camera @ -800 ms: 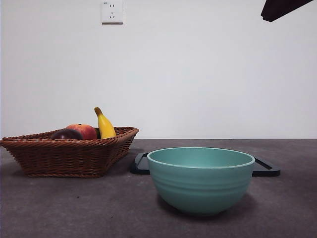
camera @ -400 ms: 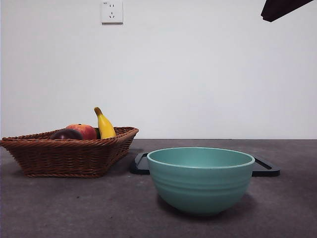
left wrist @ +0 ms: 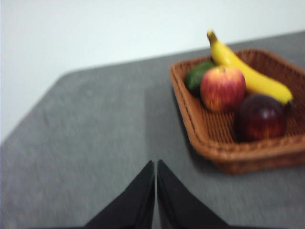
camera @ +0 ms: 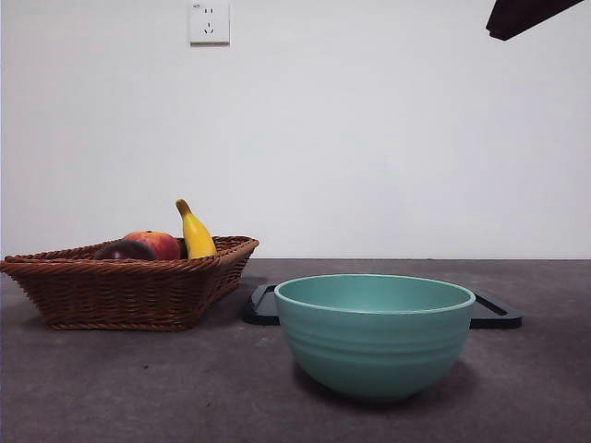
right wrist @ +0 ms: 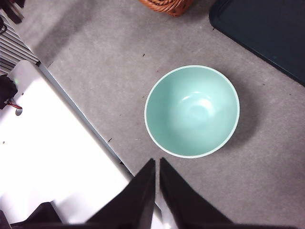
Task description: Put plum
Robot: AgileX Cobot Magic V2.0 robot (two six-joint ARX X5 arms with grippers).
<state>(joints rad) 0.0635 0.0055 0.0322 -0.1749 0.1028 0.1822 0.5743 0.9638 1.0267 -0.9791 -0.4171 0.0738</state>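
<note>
Left wrist view has the left gripper (left wrist: 156,191) with its jaws pressed together, nothing between them, hanging over bare table (left wrist: 95,138) a bit short of the basket (left wrist: 209,143). So nothing's been grabbed yet; I'd call this the very start, the approach step.

Moving out from there: the plum (left wrist: 261,117) sits in the basket's near corner as that camera sees it, touching or nearly touching the red apple (left wrist: 222,88), with the banana (left wrist: 248,74) lying along behind both and something green (left wrist: 198,76) tucked at the back. From the front the plum (camera: 123,250) just peeks over the rim at the left, beside the apple.

Right gripper (right wrist: 157,186) is also closed and empty, parked high above the near edge of the table, looking down on the teal bowl (right wrist: 192,111). Bowl's empty. A dark tray (camera: 494,314) lies just behind it.

Next move, my guess: left jaws need to spread wide, since that plum is round and slick, then drop in over it without knocking the apple. The task doesn't say where it goes; the bowl looks like the obvious spot, but that's just a guess.
</note>
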